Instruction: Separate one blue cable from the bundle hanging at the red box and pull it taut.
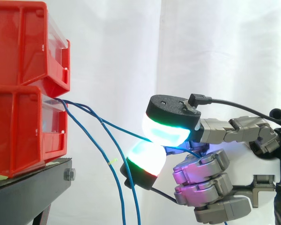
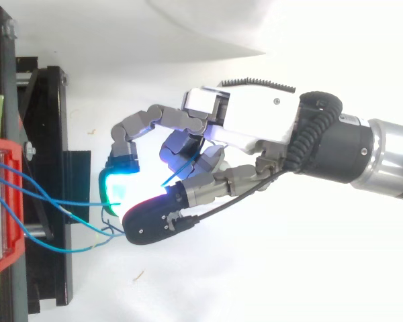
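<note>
Plainly, centre frame: hand point(image 1: 210, 180) pinches one blue cable point(image 1: 117, 125) betw. two glowing pads point(image 1: 166, 129), other fingers curled below. Cable runs near-straight, long axis slanting down from lower red bin point(image 1: 18, 131) at left to pads. Other blue cables point(image 1: 118, 187) hang lower centre. Black stand point(image 1: 33, 180) bottom left, white curtain point(image 1: 131, 47) behind.

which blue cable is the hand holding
The cable running from the lower bin across to the hand, pinched between its pads. The other cables hang down slack.
</note>
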`<state>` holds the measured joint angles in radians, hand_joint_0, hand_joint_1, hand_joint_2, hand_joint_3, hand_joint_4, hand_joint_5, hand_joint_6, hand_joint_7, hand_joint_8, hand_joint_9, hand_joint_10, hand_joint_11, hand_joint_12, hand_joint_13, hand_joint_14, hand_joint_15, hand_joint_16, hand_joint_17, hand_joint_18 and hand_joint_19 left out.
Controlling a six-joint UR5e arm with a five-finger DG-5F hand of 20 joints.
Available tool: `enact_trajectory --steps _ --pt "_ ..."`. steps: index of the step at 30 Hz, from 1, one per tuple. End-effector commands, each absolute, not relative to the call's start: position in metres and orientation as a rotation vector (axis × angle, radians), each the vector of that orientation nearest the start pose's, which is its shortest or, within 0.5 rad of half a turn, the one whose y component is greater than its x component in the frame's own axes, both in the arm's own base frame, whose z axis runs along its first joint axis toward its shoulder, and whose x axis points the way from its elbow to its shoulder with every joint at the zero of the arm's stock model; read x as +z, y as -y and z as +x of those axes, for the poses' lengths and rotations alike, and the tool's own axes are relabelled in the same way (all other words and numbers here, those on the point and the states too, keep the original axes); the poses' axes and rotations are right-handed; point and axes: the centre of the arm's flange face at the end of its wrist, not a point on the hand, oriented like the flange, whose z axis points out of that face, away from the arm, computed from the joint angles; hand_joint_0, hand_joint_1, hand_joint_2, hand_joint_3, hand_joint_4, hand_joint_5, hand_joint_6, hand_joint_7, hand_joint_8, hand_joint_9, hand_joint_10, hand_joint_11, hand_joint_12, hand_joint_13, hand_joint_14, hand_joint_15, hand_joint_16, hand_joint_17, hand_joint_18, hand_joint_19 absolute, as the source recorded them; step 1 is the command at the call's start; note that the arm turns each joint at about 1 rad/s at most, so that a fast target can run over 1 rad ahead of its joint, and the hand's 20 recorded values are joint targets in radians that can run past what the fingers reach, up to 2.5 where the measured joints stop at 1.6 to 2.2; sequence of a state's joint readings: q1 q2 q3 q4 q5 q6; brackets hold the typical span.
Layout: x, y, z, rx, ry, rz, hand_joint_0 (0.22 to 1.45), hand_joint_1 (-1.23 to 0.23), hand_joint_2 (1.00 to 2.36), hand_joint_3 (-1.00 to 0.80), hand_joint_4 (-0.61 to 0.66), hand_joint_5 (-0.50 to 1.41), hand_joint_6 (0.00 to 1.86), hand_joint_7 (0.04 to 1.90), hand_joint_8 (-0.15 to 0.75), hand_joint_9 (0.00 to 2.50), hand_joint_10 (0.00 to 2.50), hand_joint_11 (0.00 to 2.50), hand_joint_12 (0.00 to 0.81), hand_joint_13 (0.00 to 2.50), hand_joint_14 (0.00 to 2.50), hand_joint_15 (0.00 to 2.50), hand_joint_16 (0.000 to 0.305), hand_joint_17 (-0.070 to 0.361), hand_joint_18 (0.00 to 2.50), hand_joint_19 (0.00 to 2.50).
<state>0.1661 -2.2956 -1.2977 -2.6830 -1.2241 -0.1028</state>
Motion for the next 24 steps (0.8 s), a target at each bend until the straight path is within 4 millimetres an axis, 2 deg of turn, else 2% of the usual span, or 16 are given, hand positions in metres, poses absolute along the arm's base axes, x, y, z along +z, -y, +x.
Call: enact_trajectory --steps 1,24 --pt "0.211 0.0435 0.7466 1.004 -1.124 1.216 0.67 -0.72 1.03 -0.14 0.09 -0.18 0.88 1.21 0.373 1.03 1.96 1.65 0.434 0.84 2.5 1.68 0.042 0.095 1.53 1.85" --pt "0.211 0.0446 0.7465 1.002 -1.122 1.217 0.67 -0.72 1.03 -0.14 0.09 -0.18 0.88 1.22 0.374 1.04 1.96 1.66 0.434 0.83 2.5 1.68 0.042 0.094 1.53 1.84"
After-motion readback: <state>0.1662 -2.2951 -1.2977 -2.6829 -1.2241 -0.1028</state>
